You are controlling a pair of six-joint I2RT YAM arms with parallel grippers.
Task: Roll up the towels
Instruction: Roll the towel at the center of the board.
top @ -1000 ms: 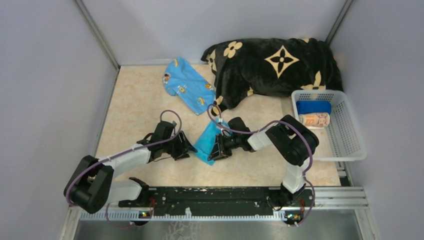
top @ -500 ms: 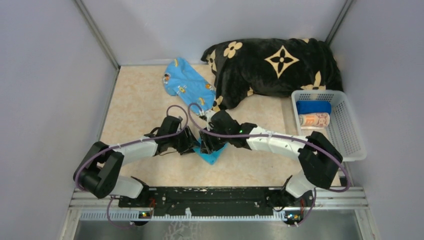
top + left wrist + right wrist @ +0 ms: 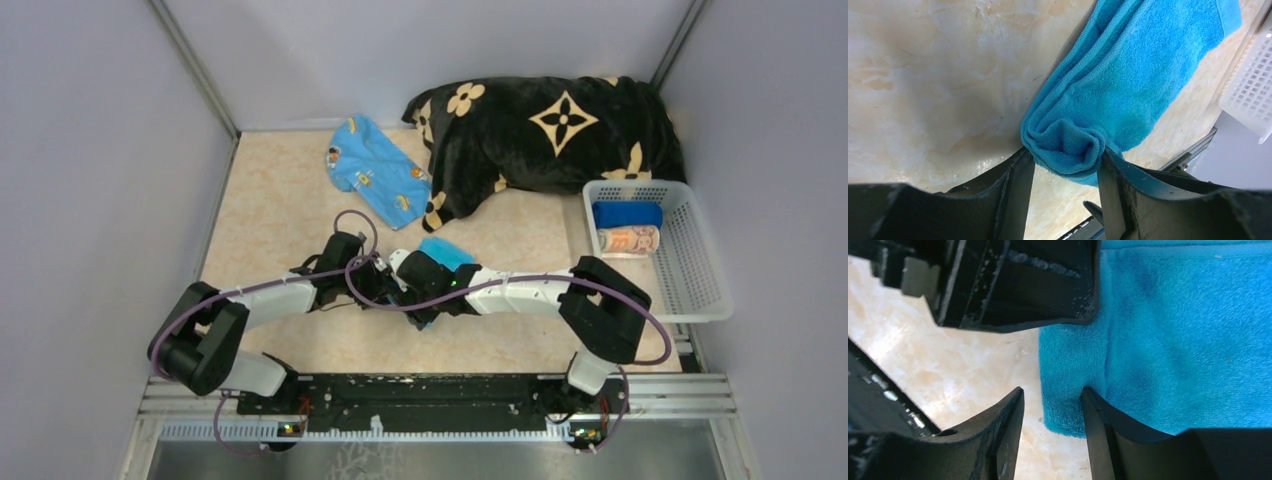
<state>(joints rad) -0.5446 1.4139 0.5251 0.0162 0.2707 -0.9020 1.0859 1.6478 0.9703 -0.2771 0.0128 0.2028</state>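
Observation:
A turquoise towel [image 3: 1143, 65] lies on the table, its near end curled into a small roll [image 3: 1064, 147]. My left gripper [image 3: 1064, 155] is shut on that roll, a finger pressed against each side. My right gripper [image 3: 1052, 390] is open: one finger [image 3: 1100, 430] rests on the towel's edge [image 3: 1070, 390], the other on bare table. In the top view both grippers meet over the towel [image 3: 447, 250], left gripper [image 3: 380, 290] beside right gripper [image 3: 408, 297]. A light blue printed towel [image 3: 375, 172] lies flat at the back. A dark blue roll [image 3: 627, 214] and a striped roll [image 3: 628, 240] sit in the basket.
A white basket [image 3: 690, 290] stands at the right edge. A large black plush blanket with tan flowers [image 3: 550, 130] fills the back right. Grey walls close in on three sides. The left gripper's black body [image 3: 1013, 280] fills the top of the right wrist view.
My right gripper has opened beside the left one. The left gripper has shifted slightly right, still on the rolled end.

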